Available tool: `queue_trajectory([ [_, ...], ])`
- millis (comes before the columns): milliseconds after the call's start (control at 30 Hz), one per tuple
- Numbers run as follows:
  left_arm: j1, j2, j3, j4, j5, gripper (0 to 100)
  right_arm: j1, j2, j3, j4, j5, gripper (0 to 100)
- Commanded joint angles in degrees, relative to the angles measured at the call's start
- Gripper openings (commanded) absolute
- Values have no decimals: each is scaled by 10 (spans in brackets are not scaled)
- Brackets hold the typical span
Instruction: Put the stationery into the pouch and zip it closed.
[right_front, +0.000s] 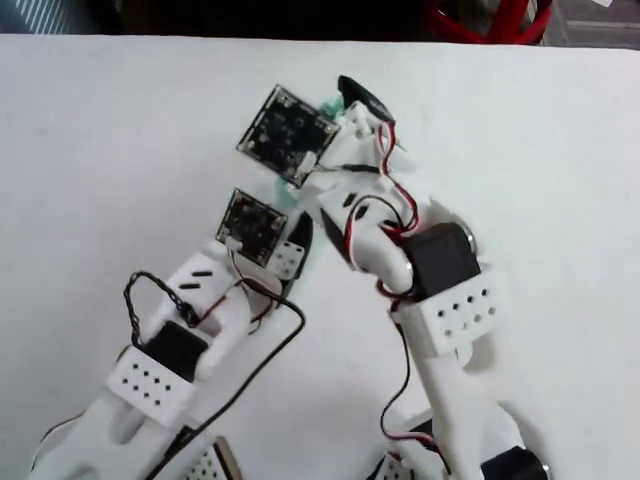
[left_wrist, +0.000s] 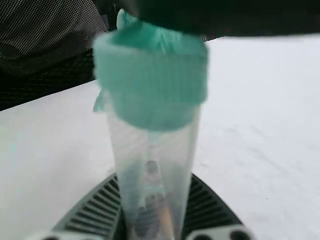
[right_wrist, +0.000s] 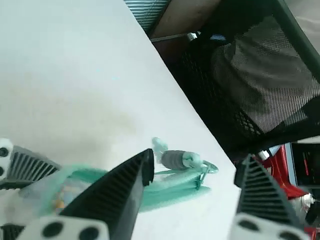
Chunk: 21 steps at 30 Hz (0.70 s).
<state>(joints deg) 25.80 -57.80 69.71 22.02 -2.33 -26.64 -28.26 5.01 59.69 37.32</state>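
Note:
A clear pouch (left_wrist: 152, 145) with a teal zip band (left_wrist: 150, 85) runs out from between the fingers of my left gripper (left_wrist: 155, 205), which is shut on its near end. Stationery (left_wrist: 150, 172) shows dimly through the clear wall. In the right wrist view the grey zipper pull (right_wrist: 177, 159) and its teal tab lie on the table between the spread fingers of my right gripper (right_wrist: 197, 167), which is open. From above, both grippers meet mid-table, the left (right_front: 297, 252) just in front of the right (right_front: 362, 100), and they hide most of the pouch (right_front: 328, 106).
The white table (right_front: 110, 150) has free room to the left and right of the arms. Its far edge (right_wrist: 195, 115) runs close beyond the pouch, with a black mesh chair (right_wrist: 250, 85) behind it. A black cable (right_front: 270, 350) loops off the left arm.

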Motion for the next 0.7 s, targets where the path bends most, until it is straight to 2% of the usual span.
queue_trajectory([
  [0, 24, 3, 0, 11, -2, 24, 82, -23, -57, -7, -110, 182],
  [167, 24, 3, 1, 11, -2, 24, 196, -9, -46, 26, -348, 173],
  [267, 24, 3, 0, 24, -2, 24, 218, -3, -48, 38, -433, 174],
  [533, 78, 3, -3, 53, -5, 24, 112, 1, -74, 51, -428, 270],
  [667, 135, 3, -1, 69, -82, 24, 91, 3, -118, 144, -357, 255],
])
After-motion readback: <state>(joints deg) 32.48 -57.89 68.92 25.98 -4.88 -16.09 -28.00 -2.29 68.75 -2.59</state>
